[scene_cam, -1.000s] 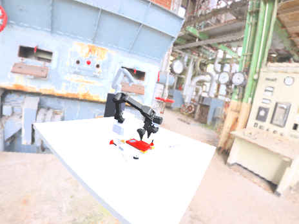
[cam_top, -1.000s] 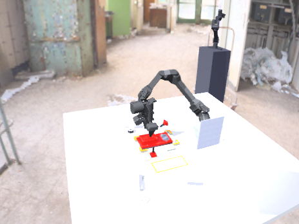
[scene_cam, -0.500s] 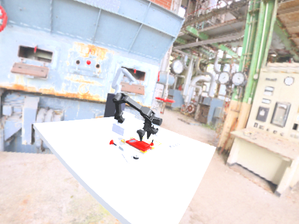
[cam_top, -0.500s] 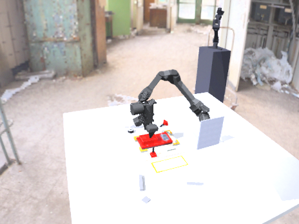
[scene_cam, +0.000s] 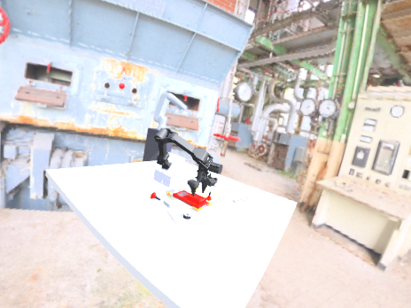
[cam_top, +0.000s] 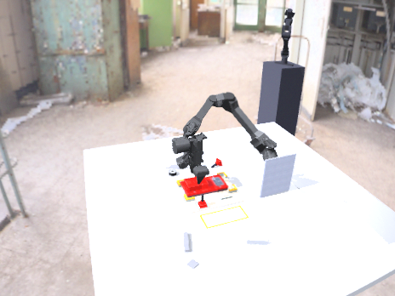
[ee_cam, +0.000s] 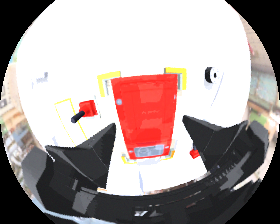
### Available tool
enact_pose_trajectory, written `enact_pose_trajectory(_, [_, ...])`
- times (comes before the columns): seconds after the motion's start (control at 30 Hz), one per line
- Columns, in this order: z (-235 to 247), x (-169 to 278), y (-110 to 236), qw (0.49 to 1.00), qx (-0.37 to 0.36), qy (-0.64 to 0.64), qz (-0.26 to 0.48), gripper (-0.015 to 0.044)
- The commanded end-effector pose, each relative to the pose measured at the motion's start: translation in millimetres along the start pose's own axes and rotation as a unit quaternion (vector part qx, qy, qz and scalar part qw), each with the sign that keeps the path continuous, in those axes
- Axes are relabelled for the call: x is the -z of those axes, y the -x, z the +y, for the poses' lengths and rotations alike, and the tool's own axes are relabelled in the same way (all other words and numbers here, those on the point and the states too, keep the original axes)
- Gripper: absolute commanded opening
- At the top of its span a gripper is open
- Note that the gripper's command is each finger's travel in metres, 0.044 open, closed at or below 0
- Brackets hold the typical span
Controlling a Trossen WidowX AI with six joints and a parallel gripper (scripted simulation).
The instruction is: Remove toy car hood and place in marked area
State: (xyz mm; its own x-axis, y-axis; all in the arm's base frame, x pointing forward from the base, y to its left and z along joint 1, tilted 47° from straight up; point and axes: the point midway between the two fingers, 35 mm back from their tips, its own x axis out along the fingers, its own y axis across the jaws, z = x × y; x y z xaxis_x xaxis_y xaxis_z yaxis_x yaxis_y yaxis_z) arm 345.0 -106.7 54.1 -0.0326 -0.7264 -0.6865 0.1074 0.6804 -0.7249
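Left of the gripper, 1 small black-and-white disc lay flat on the table, w/ a pale flat scrap just behind it. The table was smooth, matte white, rectangular.

The gripper hung point-down directly over the car, fingers spread wide apart w/ nothing between them; in the wrist view 2 dark wedge-shaped pads flanked the car on either side, apart from it. The car was a flat, glossy red block, boxy, w/ a grey panel at one end & yellow bits at its corners. The hood can't be told apart from the rest of the red body; it looked to be on the car, right under the gripper.

Behind the gripper sat 1 small red piece; in front, 1 more red piece on a dark stem. Further in front, a yellow outline rectangle was drawn flat on the table, nothing inside it.

Right of the gripper stood 1 pale grey box, plain-faced, upright. Beyond it, off the table, a dark tall pillar.

Nearest the camera: 3 small grey flat scraps, loose.
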Motion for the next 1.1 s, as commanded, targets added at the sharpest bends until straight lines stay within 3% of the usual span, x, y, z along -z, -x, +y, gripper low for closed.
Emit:
enact_pose_trajectory(0.0, [-0.8, 2.0, -4.3, 1.000, 0.002, 0.003, 0.003, 0.0440])
enact_pose_trajectory(1.07, [-1.1, 2.7, -19.2, 1.000, 0.003, 0.003, 0.003, 0.0440])
